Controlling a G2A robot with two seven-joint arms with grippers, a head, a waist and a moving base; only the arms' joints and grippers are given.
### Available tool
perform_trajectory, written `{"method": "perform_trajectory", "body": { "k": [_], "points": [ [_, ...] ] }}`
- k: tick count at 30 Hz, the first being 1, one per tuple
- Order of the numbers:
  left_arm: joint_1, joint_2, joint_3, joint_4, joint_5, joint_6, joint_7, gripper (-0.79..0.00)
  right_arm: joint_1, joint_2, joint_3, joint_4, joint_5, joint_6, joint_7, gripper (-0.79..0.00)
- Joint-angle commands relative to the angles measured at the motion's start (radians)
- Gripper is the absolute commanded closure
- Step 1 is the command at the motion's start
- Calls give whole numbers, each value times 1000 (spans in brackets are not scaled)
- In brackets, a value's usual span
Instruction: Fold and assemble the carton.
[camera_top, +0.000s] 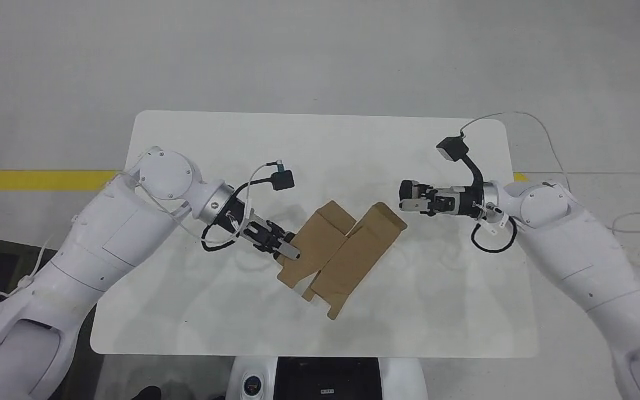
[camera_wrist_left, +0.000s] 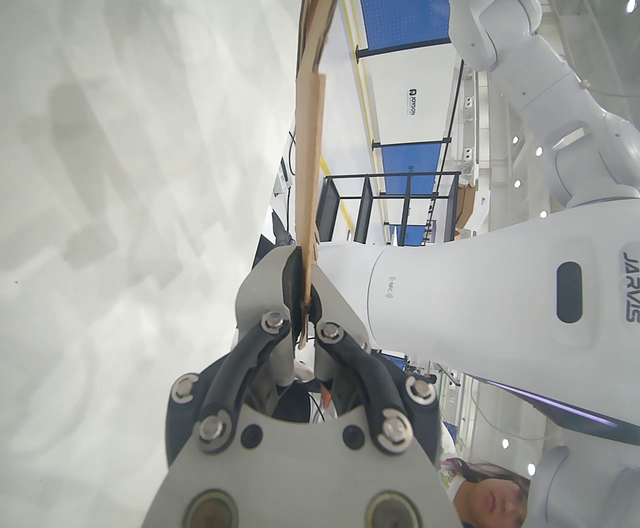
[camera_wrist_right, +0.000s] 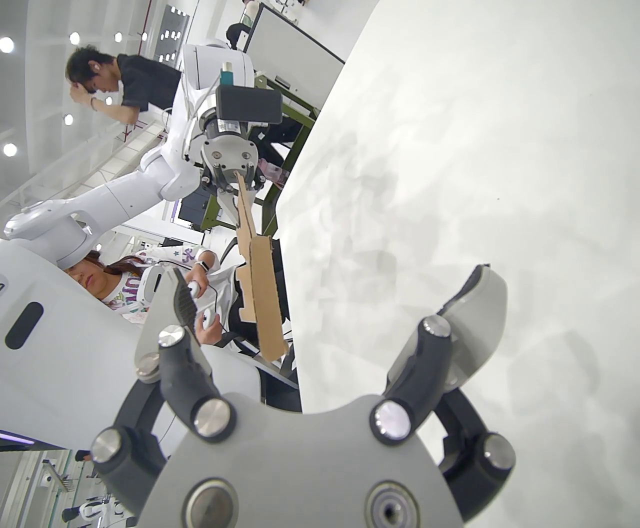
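The carton (camera_top: 342, 250) is a flat, unfolded sheet of brown cardboard held above the middle of the white table (camera_top: 200, 130). My left gripper (camera_top: 288, 249) is shut on a flap at its near-left end. In the left wrist view the carton (camera_wrist_left: 309, 165) is edge-on, pinched at the left gripper (camera_wrist_left: 304, 300). My right gripper (camera_top: 404, 195) stands open just right of the carton's far right corner, with nothing between its fingers. From the right wrist the carton (camera_wrist_right: 262, 295) hangs edge-on beyond the right gripper (camera_wrist_right: 325, 295), with the left gripper (camera_wrist_right: 235, 192) clamped on its far end.
The white table has bare surface on all sides of the carton. A person sits past the table's near edge, holding a controller (camera_wrist_right: 205, 315), apart from the carton.
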Motion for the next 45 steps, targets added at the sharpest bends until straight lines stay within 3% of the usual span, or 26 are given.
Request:
{"method": "perform_trajectory", "body": {
  "k": [1,7,21,25,35,45],
  "points": [
    [0,0,0,0,0,0,0,0,0,0,0,0,0,0,0,-785],
    [-26,3,-6,47,-68,-15,16,0,0,0,0,0,0,0,0,-785],
    [-4,5,-13,20,-40,-6,36,0,-18,2,23,-20,-41,26,-32,-785],
    [10,8,-25,8,-26,-10,11,0,-27,-1,36,-16,-3,15,13,-785],
    [32,9,-33,-44,4,1,0,0,-4,-19,-32,-80,-3,88,88,-785],
    [32,2,-38,-33,11,0,1,0,19,-16,-92,-117,-1,107,107,-785]
  ]
}}
